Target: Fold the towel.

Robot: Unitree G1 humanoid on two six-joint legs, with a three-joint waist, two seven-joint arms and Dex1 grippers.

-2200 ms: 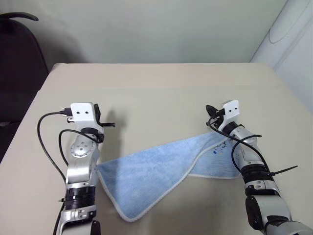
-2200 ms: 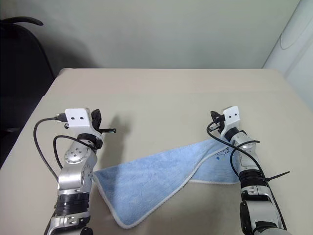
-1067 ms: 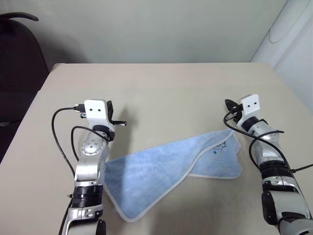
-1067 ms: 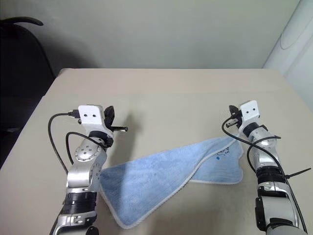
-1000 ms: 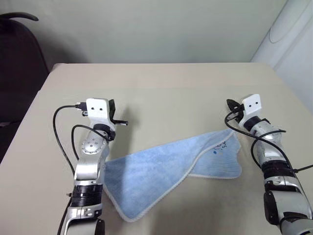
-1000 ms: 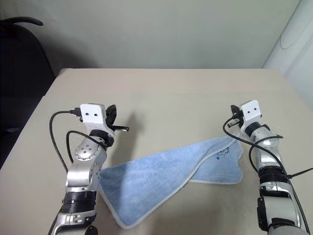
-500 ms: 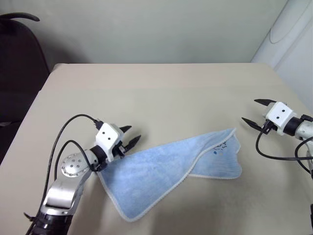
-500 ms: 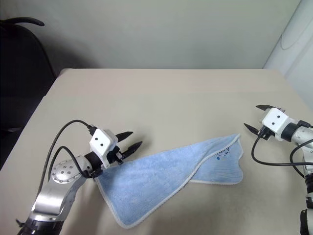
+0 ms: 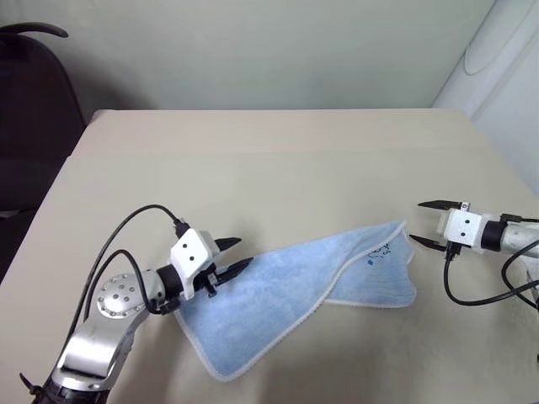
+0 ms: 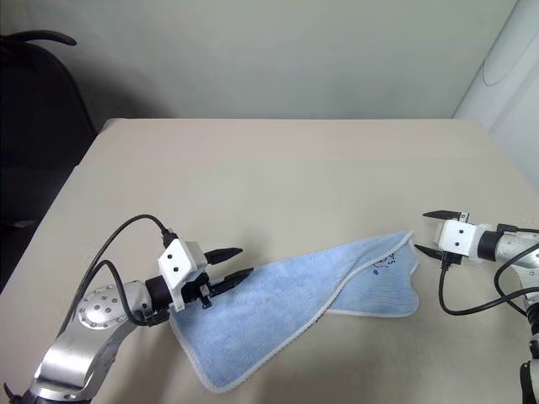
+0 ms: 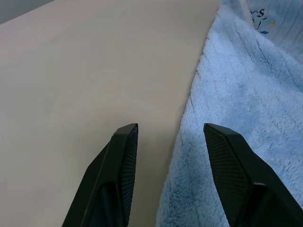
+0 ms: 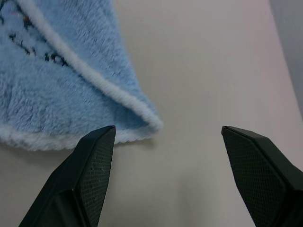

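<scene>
Our left gripper (image 9: 229, 256), jaws parted, sits at the towel's (image 9: 286, 295) nine o'clock edge. Our right gripper (image 9: 425, 223) gapes wide at its three o'clock corner.

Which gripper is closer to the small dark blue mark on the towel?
Right. The right gripper is open just beside the towel corner bearing the mark; the left gripper is open at the opposite end.

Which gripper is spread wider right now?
The right gripper, open beside the towel's printed corner. The left gripper, by the other end, has a narrower gap.
</scene>
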